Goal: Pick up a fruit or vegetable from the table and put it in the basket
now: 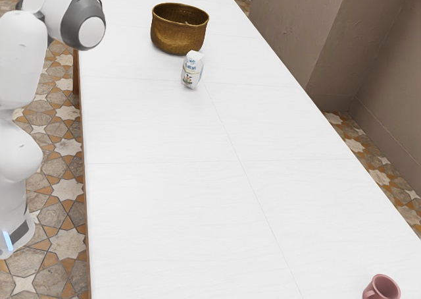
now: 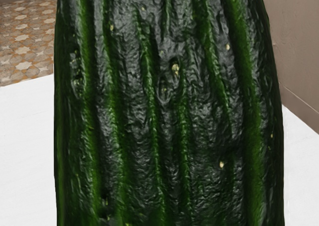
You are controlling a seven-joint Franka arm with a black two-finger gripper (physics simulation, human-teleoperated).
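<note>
Right up close to the hand's camera is one big green cucumber (image 2: 169, 106). You can't tell if your gripper is wide, narrow or holding it. My guess is that you are at the carrying part. Next, bring it over the basket and let it down gently inside. Farther off there is one brown basket (image 1: 179, 39), then one small carton (image 1: 191, 72) just beside it. Farthest is one pink mug (image 1: 390, 288).

Cucumber (image 2: 167, 116): dark green, ridged, pale-flecked, seen against the table (image 1: 158, 207). Basket (image 1: 177, 37): golden-brown, woven, upright on the table.
</note>
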